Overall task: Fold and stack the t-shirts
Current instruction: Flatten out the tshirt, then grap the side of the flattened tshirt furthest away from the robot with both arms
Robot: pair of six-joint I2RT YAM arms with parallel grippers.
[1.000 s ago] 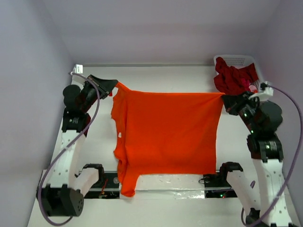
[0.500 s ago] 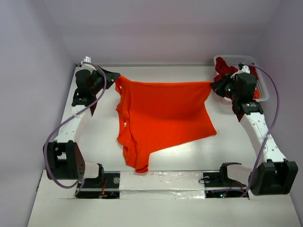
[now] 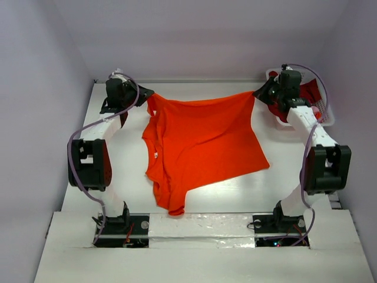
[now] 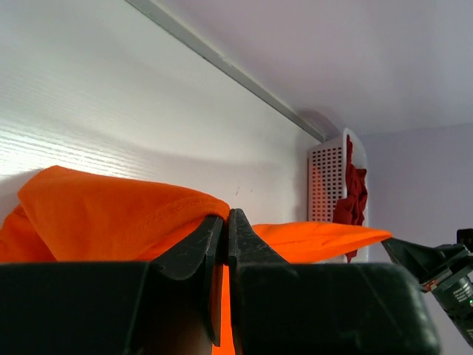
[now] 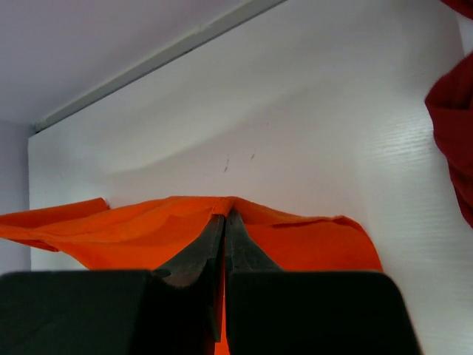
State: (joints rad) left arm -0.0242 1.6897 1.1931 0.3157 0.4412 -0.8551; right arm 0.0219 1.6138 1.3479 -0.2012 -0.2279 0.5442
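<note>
Cloth is pinched at both far corners. At left, the left gripper (image 3: 147, 94) is pressed together on one upper corner of the orange t-shirt (image 3: 203, 141), and the thin knit fabric is seen squeezed between the black tapered fingers (image 4: 203, 240) in the left wrist view. The shirt's far edge is held raised near the back of the white table (image 3: 118, 177), sagging slightly in the middle. Its lower part is spread on the table in soft wrinkles, with a sleeve and the collar bunched down the left side. A small white tag (image 3: 156, 154) is seen near the collar, its print too small to be read. At right, the right gripper (image 3: 255, 93) is clamped on the opposite corner, with fabric draped to both sides of the jaws. Just beyond it, dark red t-shirts (image 3: 310, 92) are heaped in the white lattice basket (image 3: 327, 116) at the far right corner.
</note>
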